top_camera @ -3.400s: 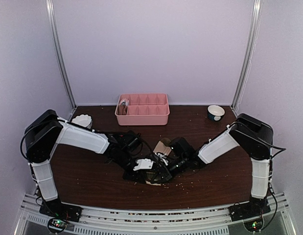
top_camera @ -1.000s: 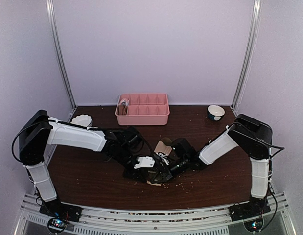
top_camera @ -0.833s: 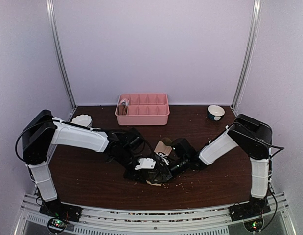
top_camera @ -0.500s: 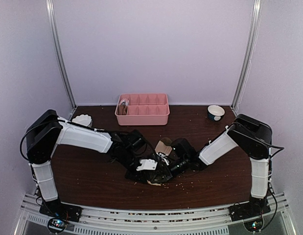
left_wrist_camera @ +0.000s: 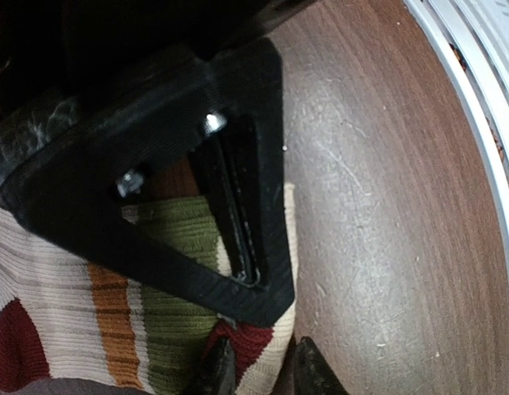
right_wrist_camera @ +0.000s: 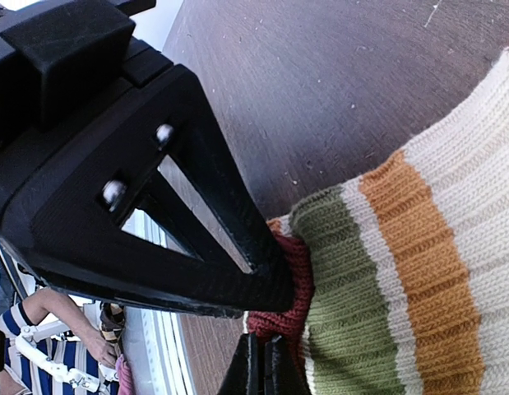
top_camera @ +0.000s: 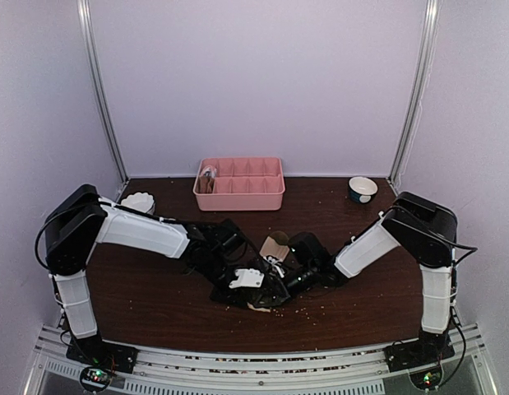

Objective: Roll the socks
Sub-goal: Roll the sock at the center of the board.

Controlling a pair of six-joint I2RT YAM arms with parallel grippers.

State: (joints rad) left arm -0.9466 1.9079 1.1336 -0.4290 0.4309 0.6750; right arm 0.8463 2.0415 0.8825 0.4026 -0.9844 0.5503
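The striped sock [left_wrist_camera: 164,329] lies on the table [left_wrist_camera: 386,206] with both grippers at its red end. The left gripper [left_wrist_camera: 258,374] has its tips a little apart astride that end, and the right gripper [right_wrist_camera: 261,366] is fully closed with its tips against the same red edge, so neither arm is nearer. From the tips the sock's length runs off sideways, across its stripes, so a roll would likely travel that way. Whether either pair of tips actually nips fabric is unclear, both wrist views cut off the sock's far end, but from above it shows between the arms.
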